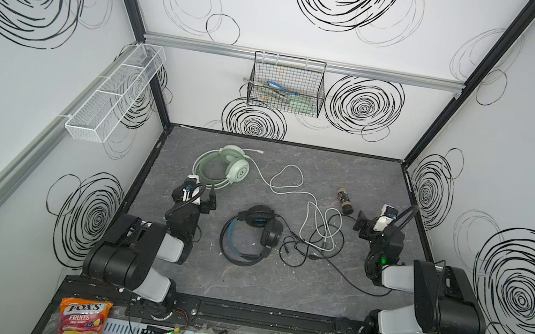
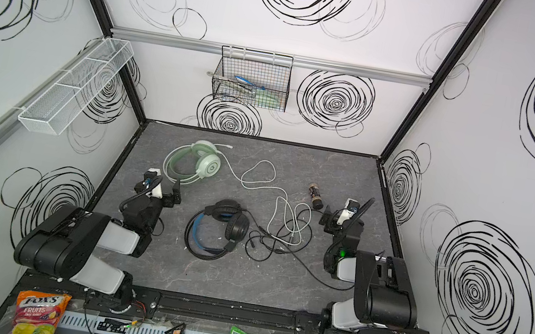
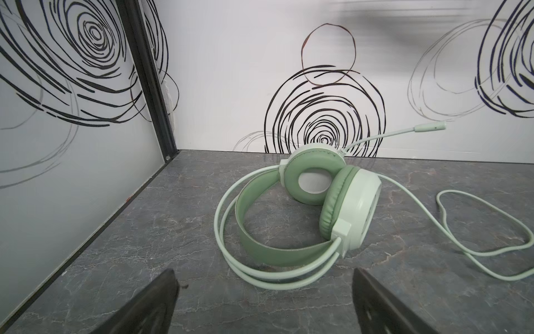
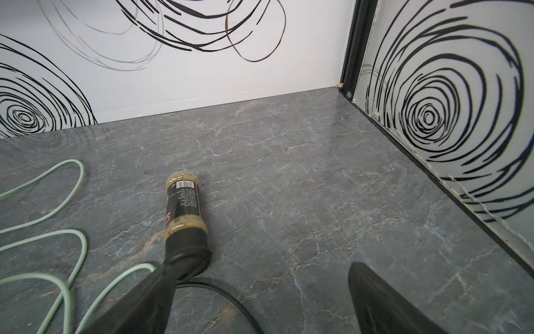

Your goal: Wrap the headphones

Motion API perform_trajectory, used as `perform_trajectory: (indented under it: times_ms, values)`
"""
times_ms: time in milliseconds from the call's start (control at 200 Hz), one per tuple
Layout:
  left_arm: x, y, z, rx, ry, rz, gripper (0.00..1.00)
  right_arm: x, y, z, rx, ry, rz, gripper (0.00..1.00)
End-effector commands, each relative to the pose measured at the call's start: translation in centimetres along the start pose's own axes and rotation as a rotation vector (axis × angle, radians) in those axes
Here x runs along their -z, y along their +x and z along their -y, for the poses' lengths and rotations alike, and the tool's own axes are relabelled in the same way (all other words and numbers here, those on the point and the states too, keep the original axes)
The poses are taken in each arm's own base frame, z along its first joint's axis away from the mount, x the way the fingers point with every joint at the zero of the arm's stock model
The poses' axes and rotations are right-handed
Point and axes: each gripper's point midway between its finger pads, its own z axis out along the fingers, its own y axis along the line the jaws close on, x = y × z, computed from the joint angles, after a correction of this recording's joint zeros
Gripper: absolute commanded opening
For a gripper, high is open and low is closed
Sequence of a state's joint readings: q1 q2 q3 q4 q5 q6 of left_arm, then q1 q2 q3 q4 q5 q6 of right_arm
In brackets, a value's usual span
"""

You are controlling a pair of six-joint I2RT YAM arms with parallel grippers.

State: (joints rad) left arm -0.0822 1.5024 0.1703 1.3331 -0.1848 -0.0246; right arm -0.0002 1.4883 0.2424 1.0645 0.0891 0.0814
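**Two wired headsets lie unwrapped on a grey counter, with both grippers open and empty**

Near the counter's (image 1: 275, 287) left edge, the left gripper (image 3: 263, 273) hangs low with its jaws spread wide and holds nothing. It faces the mint-green headset (image 1: 238, 170), which lies on its side just ahead of it, close to the back-left corner. The ear cups lean together and a thin microphone boom points right, along the back wall.

The white cable (image 1: 291, 166) leaves one cup and wanders right in loose loops. At the counter's middle lies the black headset (image 1: 271, 236) with blue accents. Its black cable (image 1: 343, 275) trails right and crosses the white one in a tangle right of centre.

Toward the right edge a spice jar (image 1: 345, 201) lies on its side. The right gripper (image 4: 257, 267) sits just beside it, jaws wide apart and empty. Neither finger touches the jar's cap.

Both headsets look light, with stiff, springy bands and soft pads. The headband is probably the firmest place to take hold, and the boom seems too fragile to grip. The cables look limp and slippery, so each is best pinched near its ear cup. The crossed loops likely need separating before winding.
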Motion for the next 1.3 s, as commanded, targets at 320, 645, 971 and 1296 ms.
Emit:
perform_trajectory:
  times_ms: [320, 645, 971, 1296]
  values:
    - [-0.1, -1.9, 0.1, -0.005, 0.003, 0.071, 0.96, -0.1, -1.9, -0.3, -0.007, -0.011, 0.054, 0.97]
    - [0.0, -1.9, 0.1, -0.006, 0.004, 0.069, 0.96, -0.1, -1.8, -0.2, -0.007, -0.011, 0.053, 0.97]
    - [-0.1, -1.8, 0.0, -0.001, 0.006, 0.067, 0.96, -0.2, -1.9, -0.3, -0.007, -0.012, 0.054, 0.97]
    - [0.2, -3.1, -1.1, 0.007, -0.098, 0.034, 0.96, 1.2, -3.4, 1.0, -0.040, 0.052, 0.112, 0.97]
